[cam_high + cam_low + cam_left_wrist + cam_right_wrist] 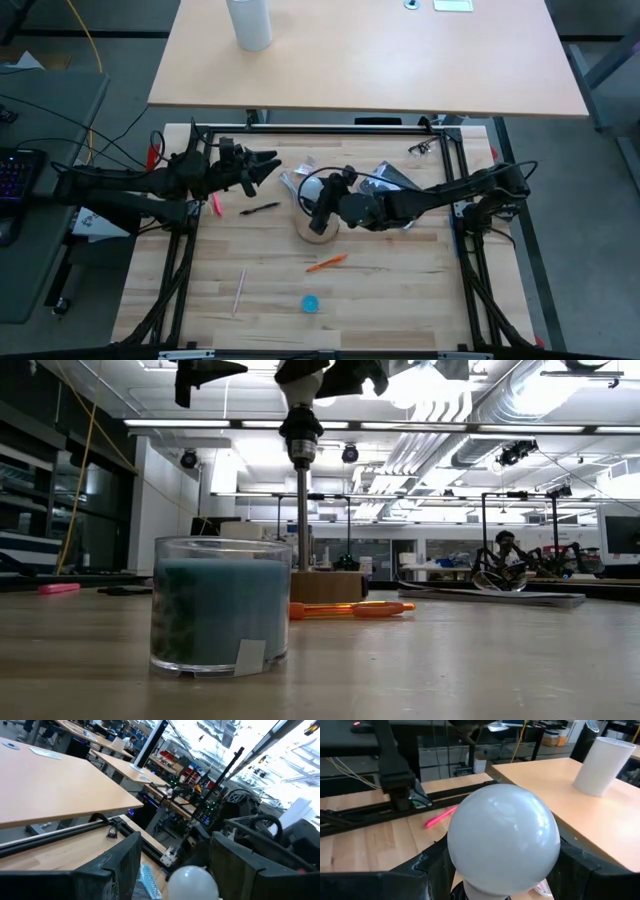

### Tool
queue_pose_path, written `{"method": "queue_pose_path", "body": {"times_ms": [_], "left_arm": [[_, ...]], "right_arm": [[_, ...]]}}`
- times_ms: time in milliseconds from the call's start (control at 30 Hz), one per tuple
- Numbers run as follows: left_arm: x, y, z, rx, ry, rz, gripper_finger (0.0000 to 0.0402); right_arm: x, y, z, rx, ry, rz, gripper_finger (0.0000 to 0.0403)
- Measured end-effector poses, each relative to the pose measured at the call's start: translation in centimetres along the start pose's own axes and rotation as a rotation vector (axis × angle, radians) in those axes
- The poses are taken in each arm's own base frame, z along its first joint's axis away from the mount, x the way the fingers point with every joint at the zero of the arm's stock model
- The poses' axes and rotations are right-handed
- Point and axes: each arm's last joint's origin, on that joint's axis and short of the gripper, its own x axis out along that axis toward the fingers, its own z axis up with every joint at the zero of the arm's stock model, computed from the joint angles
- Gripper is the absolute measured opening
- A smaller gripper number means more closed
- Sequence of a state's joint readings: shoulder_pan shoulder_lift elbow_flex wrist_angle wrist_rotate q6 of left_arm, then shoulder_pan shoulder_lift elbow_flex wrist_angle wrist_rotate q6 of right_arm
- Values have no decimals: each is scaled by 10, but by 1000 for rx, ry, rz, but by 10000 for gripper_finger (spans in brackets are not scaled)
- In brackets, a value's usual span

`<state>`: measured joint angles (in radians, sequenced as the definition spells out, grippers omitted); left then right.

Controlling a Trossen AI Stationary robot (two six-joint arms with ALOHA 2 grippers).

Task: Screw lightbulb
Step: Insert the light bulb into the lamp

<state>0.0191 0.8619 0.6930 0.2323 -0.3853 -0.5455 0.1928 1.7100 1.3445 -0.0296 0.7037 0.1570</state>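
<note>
gripping the lightbulb (503,837) over the wooden base (318,232) mid-bench, right end effector (322,203) should twist squarely; left end effector (262,168) waits spread.

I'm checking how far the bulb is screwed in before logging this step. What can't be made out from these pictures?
- Thread seating: in the high view the right gripper covers part of the lightbulb and part of the wooden base.
- Bulb's screw base: cut off by the bottom edge in the right wrist view.
- Socket joint: in the low view the post, the dark socket and the bulb's pale neck show, but not the threads inside.
- The left gripper waits to the left, open.
</note>
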Motion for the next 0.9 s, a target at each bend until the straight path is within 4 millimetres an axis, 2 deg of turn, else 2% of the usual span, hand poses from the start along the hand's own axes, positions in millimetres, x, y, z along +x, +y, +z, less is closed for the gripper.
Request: {"method": "queue_pose_path", "body": {"times_ms": [233, 567, 800, 900], "left_arm": [[3, 0, -4, 111, 32, -28, 211], [23, 1, -27, 180, 148, -71, 211], [30, -3, -26, 258, 82, -117, 211], [31, -1, -26, 299, 85, -99, 197]], "right_arm": [[-2, 1, 0, 26, -1, -7, 243], [-5, 3, -1, 17, -5, -35, 244], [-5, 4, -1, 8, -3, -33, 246], [-5, 4, -1, 6, -3, -33, 246]]}}
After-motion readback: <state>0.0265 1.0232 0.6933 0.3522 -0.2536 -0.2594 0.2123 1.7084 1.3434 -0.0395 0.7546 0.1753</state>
